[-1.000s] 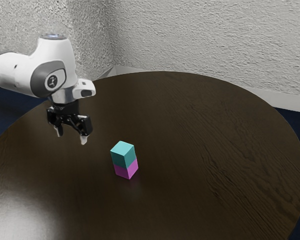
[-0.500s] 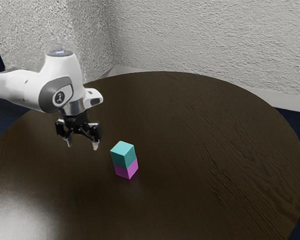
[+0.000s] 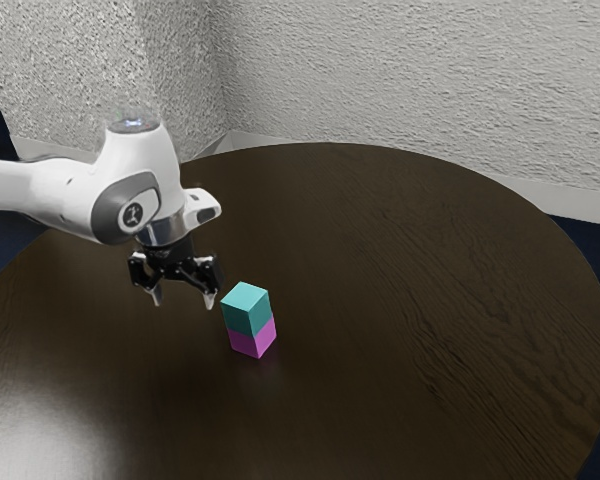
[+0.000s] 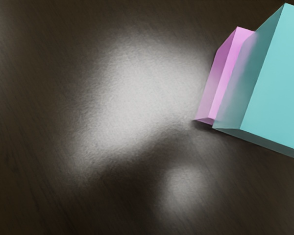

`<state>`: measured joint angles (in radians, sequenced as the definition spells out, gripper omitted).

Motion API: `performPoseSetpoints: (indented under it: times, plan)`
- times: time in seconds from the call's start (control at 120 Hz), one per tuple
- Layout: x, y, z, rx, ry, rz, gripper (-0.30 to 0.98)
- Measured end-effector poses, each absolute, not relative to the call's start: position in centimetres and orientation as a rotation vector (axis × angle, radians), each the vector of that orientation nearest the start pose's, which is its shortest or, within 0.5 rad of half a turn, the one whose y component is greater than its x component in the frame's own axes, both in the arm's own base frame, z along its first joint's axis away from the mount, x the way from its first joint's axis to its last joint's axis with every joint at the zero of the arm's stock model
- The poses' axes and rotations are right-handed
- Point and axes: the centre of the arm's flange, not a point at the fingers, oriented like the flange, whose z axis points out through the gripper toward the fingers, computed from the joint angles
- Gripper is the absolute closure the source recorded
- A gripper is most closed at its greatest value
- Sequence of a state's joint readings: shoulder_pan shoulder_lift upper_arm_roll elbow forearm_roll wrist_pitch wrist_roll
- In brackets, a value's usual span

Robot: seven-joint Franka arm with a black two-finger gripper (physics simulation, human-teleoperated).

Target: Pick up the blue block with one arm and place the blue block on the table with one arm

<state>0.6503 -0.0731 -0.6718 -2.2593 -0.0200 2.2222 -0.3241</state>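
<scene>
My claw [image 3: 183,299] hangs wide, to the exterior view's left of the blue block [image 3: 242,314], a pickup approach likely needing centring overhead next.

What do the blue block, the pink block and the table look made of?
Blue block and pink block: plastic or painted wood, can't tell which; even colour, crisp edges, no grain. Table: dark wood or wood-look laminate, from the grain; semi-gloss, going by the soft glare.

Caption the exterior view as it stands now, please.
Open gripper hovers beside a blue block stacked on a purple one, on a dark round table.
</scene>
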Motion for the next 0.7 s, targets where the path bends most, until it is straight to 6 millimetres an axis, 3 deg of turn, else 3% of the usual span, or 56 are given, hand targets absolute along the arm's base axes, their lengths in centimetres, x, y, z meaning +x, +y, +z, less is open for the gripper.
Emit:
performPoseSetpoints:
  times: [0.3, 0.492, 0.642, 0.7]
  plan:
    - [51.8, -1.6, 37.3, -3.081, -0.463, -0.043, 0.00]
    - [52.3, -1.9, 37.6, -3.077, -0.444, -0.074, 0.00]
    - [54.7, -3.0, 37.5, -3.127, -0.408, -0.088, 0.00]
    - [56.0, -4.6, 37.1, -3.150, -0.351, -0.087, 0.00]
